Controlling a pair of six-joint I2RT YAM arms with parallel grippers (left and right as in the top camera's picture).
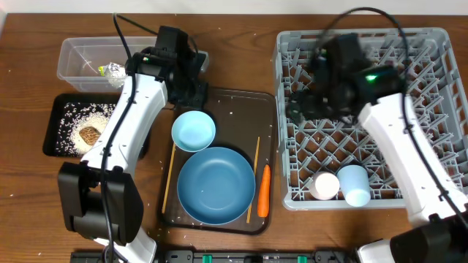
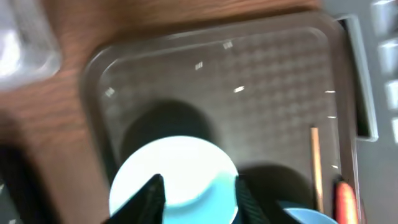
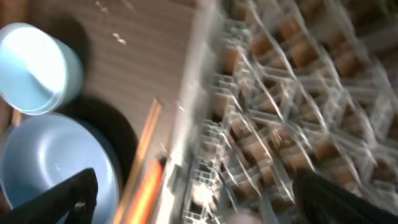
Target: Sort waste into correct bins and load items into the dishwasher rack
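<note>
The left gripper (image 2: 199, 198) is hovering over the far-left corner of the dark-brown serving tray (image 1: 234, 109). Its fingers (image 2: 152, 198) are standing partly spread with nothing pinched between them. The small light-blue bowl (image 1: 193, 130) is sitting just beneath; the tips are not touching its rim. The large blue plate (image 1: 216, 184) is lying just beside the bowl, toward the tray's near edge. The 2 thin wooden chopsticks (image 1: 169, 179) are flanking it, 1 along each side. The orange carrot (image 1: 264, 190) is lying at the tray's right edge.

The right gripper (image 3: 193, 183) is hanging over the left side of the dishwasher rack (image 1: 409, 88), spread wide and empty. The pale pink cup (image 1: 323, 185) and the light-blue cup (image 1: 356, 185) are standing side by side at the rack's near edge.

At the desk's (image 1: 22, 22) far-left corner, the clear tub (image 1: 77, 51) is holding crumpled silver foil (image 1: 112, 71). Just in front of it, the black tray (image 1: 55, 139) is holding white rice grains (image 1: 73, 117) and the small brown lump (image 1: 90, 134).
</note>
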